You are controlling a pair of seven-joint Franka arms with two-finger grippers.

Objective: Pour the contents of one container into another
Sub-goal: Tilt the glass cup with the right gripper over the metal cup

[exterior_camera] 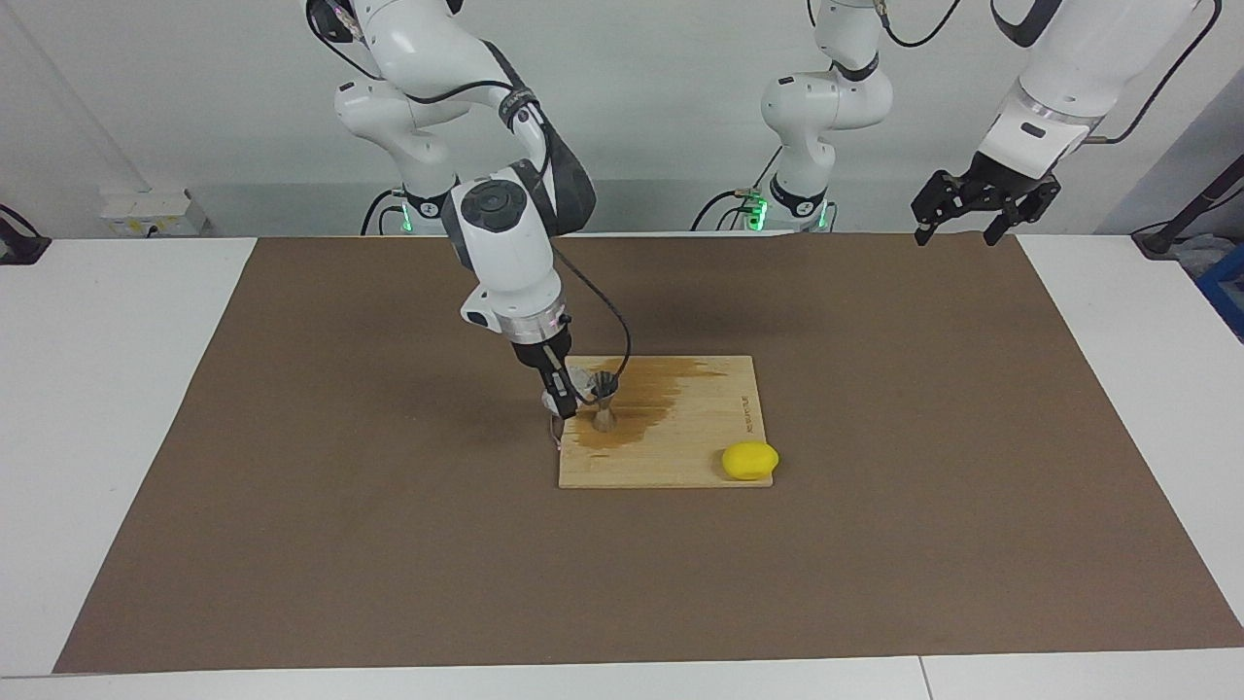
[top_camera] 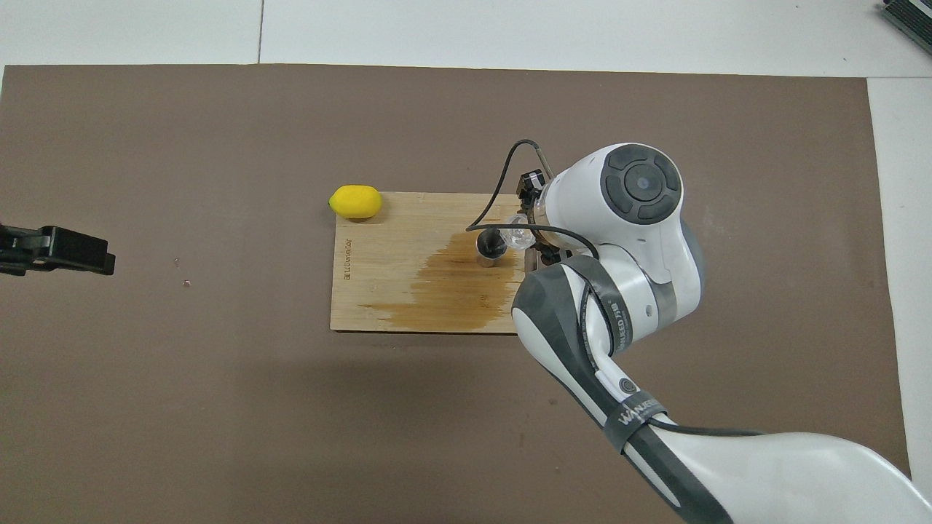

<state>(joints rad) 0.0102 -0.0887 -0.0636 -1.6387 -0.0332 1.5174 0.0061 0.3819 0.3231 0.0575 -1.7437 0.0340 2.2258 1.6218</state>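
The clear glass cup (top_camera: 518, 234) is tipped over the mouth of the steel jigger (exterior_camera: 604, 401), its rim at the jigger's upper cone, so the pour looks to be underway or close to its end; whether any liquid is running cannot be made out. The jigger stands upright on the wooden board (exterior_camera: 700, 447), at the board's edge toward the right arm's end of the table, inside a dark wet stain (top_camera: 455, 287) that spreads across the wood toward the robots. What seems left is to finish emptying the cup, bring it upright and set it down.

The right gripper (exterior_camera: 562, 397) hangs just beside the jigger, over the board's edge, its fingers pinched on the cup, which juts from them toward the jigger. The gripper's wrist is tilted, which gives the cup its lean.

A yellow lemon-like object (exterior_camera: 749, 461) rests at the board's corner farther from the robots, toward the left arm's end. Well apart from all this, the left gripper (exterior_camera: 980, 216) waits in the air over the brown mat (exterior_camera: 292, 544) at its own end of the table, fingers spread and holding nothing
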